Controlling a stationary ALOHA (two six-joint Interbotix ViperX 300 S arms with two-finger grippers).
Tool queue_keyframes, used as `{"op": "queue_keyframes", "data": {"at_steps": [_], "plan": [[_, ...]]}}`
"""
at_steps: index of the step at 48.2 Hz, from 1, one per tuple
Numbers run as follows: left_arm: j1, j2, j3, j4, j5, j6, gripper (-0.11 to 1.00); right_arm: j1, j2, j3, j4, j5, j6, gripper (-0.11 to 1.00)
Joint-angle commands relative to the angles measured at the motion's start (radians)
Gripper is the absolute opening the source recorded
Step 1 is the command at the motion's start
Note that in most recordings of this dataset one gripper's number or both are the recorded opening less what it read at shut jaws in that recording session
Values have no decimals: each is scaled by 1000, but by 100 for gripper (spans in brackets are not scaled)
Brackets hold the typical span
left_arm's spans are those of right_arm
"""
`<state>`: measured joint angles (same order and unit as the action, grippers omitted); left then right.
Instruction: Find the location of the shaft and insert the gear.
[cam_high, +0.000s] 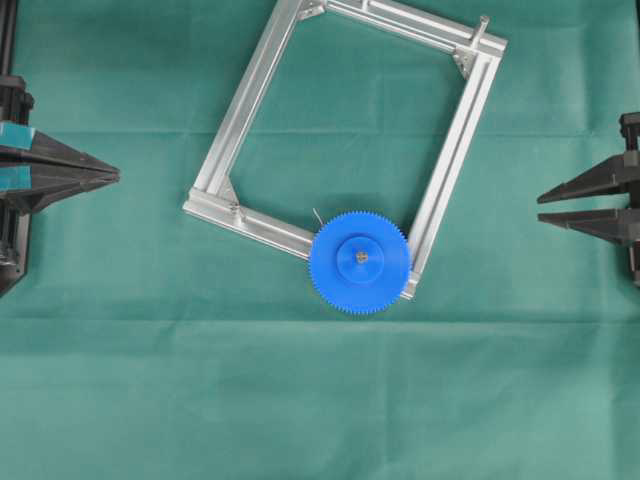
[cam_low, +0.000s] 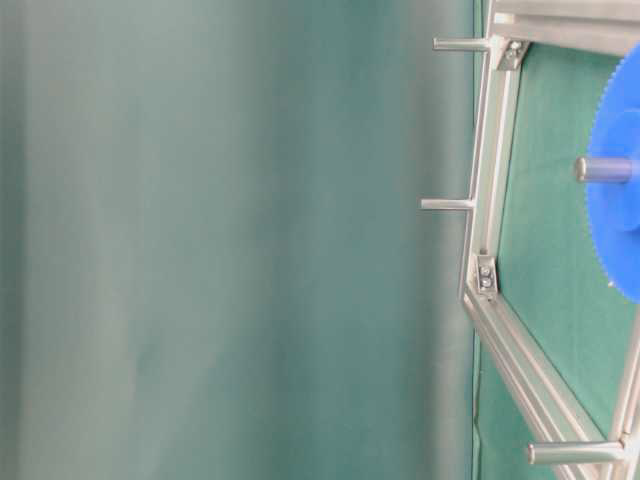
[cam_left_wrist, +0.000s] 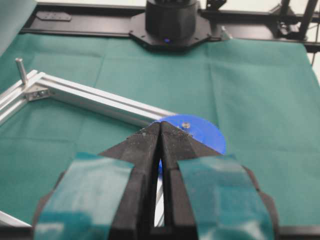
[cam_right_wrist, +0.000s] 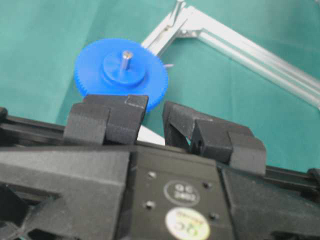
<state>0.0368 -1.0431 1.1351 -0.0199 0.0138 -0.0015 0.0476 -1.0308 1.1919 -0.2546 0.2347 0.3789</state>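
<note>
Gear (cam_high: 360, 263) seated on shaft (cam_high: 362, 257) at frame (cam_high: 255, 99) corner, right gripper (cam_high: 541, 212) well apart, jaws narrowly parted, empty, left gripper (cam_high: 117, 177) closed, empty.

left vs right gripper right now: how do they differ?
The left gripper has its fingers pressed together to a single point; the right gripper shows a gap between its fingers. The left one has teal tape on its fingers, visible in its wrist view; the right one looks plain black. Shared: both are empty, sit at opposite table edges and point toward the gear, which sits on the shaft.
</note>
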Motion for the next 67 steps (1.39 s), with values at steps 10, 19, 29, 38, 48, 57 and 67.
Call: {"op": "queue_keyframes", "data": {"at_steps": [10, 19, 29, 38, 48, 57, 67], "plan": [[2, 8, -17, -2, 9, -2, 1, -14, 40, 3, -2, -61, 0, 26], [3, 8, -17, -2, 9, -2, 1, -14, 43, 3, -2, -64, 0, 26], [2, 8, -17, -2, 9, -2, 1, -14, 43, 3, -3, -60, -5, 26], [2, 9, -17, -3, 9, 0, 1, -14, 43, 3, -12, -58, -5, 26], [3, 9, -17, -2, 11, 0, 1, -14, 48, 5, -17, -49, -5, 26], [3, 9, -18, -2, 26, 0, 1, -14, 61, 5, -17, -37, -6, 26], [2, 9, -18, -2, 26, 2, 1, -14, 63, 6, -28, -35, -15, 26]]}}
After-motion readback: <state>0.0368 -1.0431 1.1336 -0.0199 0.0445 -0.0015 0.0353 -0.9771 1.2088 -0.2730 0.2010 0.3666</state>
